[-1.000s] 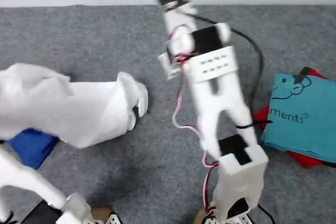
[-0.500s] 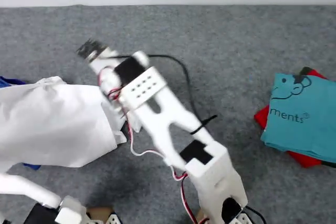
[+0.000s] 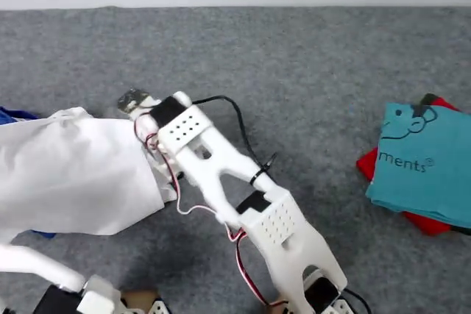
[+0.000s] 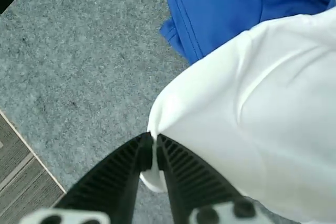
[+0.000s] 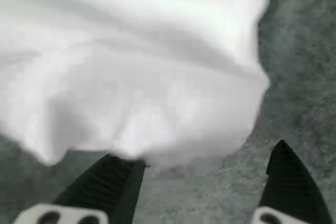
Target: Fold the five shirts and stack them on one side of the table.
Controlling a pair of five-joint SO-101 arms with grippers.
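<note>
A white shirt lies spread at the table's left, over a blue shirt that peeks out beside it. My left gripper is shut on an edge of the white shirt, with the blue shirt just beyond it. My right gripper is open, its fingers low over the grey cloth at the rumpled edge of the white shirt. From above, the right arm stretches across to the shirt's right edge. A folded teal shirt rests on a red one at the right.
The table top is grey felt, open across the middle and back. Its edge and the wood floor lie close to my left gripper. The left arm comes in from the near left corner.
The right arm swung from the table's middle over to the white shirt's right edge and lowered. The white shirt flattened and shifted left, covering more of the blue shirt.
</note>
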